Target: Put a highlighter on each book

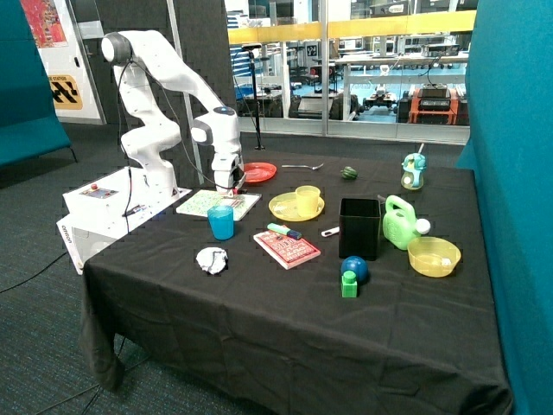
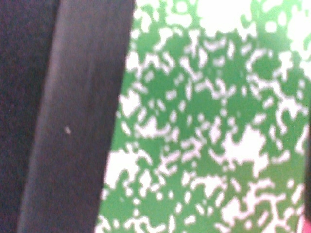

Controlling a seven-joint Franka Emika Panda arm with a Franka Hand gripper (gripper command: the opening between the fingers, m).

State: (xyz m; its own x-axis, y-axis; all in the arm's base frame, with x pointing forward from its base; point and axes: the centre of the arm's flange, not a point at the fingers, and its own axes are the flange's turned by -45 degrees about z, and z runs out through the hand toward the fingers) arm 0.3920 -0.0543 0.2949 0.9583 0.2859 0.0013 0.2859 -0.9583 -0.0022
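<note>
The larger white book with the green speckled cover (image 1: pixel 206 205) lies on the black cloth near the robot's base. My gripper (image 1: pixel 232 184) is down low over its far edge. The wrist view is filled by that cover (image 2: pixel 209 126) from very close, with black cloth (image 2: pixel 58 121) beside it. A small pink sliver (image 2: pixel 307 227) shows at one corner of the wrist view; I cannot tell what it is. The small red patterned book (image 1: pixel 288 249) lies in the middle of the table. A green highlighter (image 1: pixel 283 231) rests on its far edge.
A blue cup (image 1: pixel 221 222) stands just in front of the white book. A yellow plate (image 1: pixel 281 208) with a yellow cup, a black box (image 1: pixel 359 227), a green watering can (image 1: pixel 400 221), a yellow bowl (image 1: pixel 434 256), a red plate (image 1: pixel 259 172) and a crumpled white thing (image 1: pixel 212 259) are around.
</note>
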